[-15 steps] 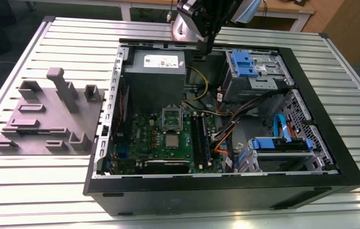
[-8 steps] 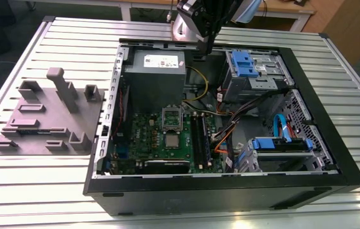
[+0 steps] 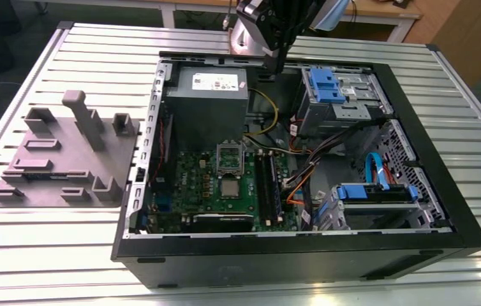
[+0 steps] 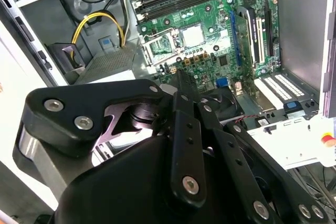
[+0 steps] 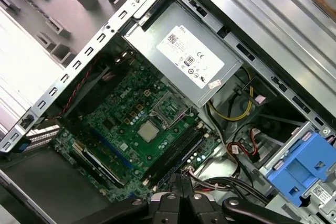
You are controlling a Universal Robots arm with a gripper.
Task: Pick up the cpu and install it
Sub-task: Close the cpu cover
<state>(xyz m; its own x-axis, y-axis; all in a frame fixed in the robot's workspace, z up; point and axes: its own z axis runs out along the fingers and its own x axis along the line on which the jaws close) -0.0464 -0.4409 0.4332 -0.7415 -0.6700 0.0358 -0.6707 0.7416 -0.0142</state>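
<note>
**Approach to the cpu: fingers clenched and empty, chip lying well below them**

We find the black gripper (image 3: 277, 64) hanging high over the open black computer case (image 3: 309, 258), which lies on the ribbed metal tabletop (image 3: 53, 261). Its fingers (image 5: 182, 188) are clenched together with nothing between them, as both wrist views show.

The small flat square cpu with a silvery-grey metal top (image 5: 148, 130) lies level on the green circuit board (image 5: 113, 127), well below the fingers and well apart from them. Just beside it, toward the tall grey metal power-supply box (image 5: 184, 64), a hinged metal frame (image 5: 170, 107) lies open. Long black memory sticks (image 5: 176, 153) run along the side of the cpu nearer the fingers. We cannot tell whether the cpu is seated in a socket or merely resting there.

We judge the step in hand to be the approach for the pick. Done well, it calls for:

- fingers released before they come level with the chip, wide enough to clear its pale rim;
- a straight descent, centred over the chip and squared to its edges;
- contact on two opposite edges, not on the metal top, with light force;
- clearance from the open frame on one side and the memory sticks on the other;
- the chip kept level throughout, since a tilt could, in our judgement, harm whatever contacts lie beneath it.
</note>
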